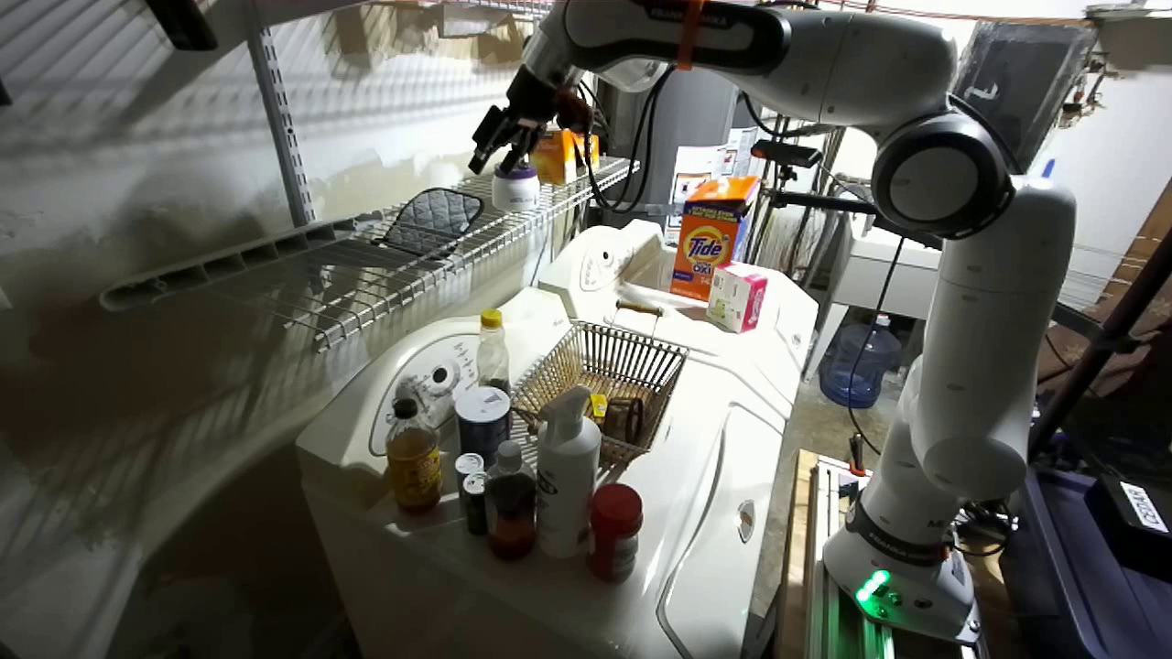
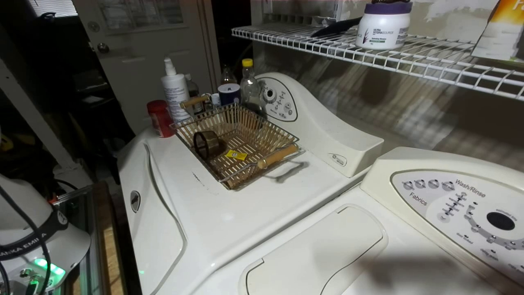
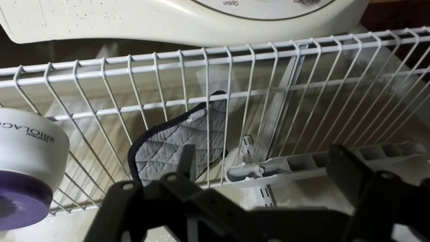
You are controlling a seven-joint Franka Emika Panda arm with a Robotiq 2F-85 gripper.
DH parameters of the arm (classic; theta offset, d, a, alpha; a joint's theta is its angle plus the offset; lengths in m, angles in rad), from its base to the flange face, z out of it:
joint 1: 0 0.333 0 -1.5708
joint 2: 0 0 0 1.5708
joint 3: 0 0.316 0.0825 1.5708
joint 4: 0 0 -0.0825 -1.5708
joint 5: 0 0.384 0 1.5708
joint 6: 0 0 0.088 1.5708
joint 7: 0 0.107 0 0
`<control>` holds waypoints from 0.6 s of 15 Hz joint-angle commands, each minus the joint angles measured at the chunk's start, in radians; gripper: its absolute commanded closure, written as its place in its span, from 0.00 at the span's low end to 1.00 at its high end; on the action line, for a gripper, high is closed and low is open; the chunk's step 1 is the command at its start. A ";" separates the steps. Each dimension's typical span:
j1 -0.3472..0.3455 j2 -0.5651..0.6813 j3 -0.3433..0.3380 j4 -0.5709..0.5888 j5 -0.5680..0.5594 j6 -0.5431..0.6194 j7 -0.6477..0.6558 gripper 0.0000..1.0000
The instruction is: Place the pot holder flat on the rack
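Note:
The pot holder point(image 1: 433, 222) is a dark grey quilted pad with a black edge. It stands tilted on the wire rack point(image 1: 414, 295). In the wrist view, part of the pot holder point(image 3: 174, 144) lies over the wires of the rack point(image 3: 161, 64), while two wires cross in front of its right end. It shows edge-on as a dark slanted shape point(image 2: 337, 28) in an exterior view, on the rack point(image 2: 425, 70). My gripper point(image 1: 499, 156) is open and empty above the rack; in the wrist view the left finger of the gripper point(image 3: 261, 156) overlaps the pot holder.
A white jar with a purple lid point(image 1: 515, 189) stands on the rack beside the pot holder, with an orange box point(image 1: 554, 157) behind it. A grey plastic bar point(image 3: 302, 164) lies along the rack's wall side. Below are a wire basket point(image 2: 282, 139) and several bottles on the white machines.

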 commanded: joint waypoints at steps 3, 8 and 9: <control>-0.003 0.054 -0.029 0.031 -0.052 0.071 0.031 0.00; 0.003 0.118 -0.059 0.062 -0.113 0.124 0.050 0.00; 0.001 0.133 -0.060 0.071 -0.113 0.118 0.050 0.00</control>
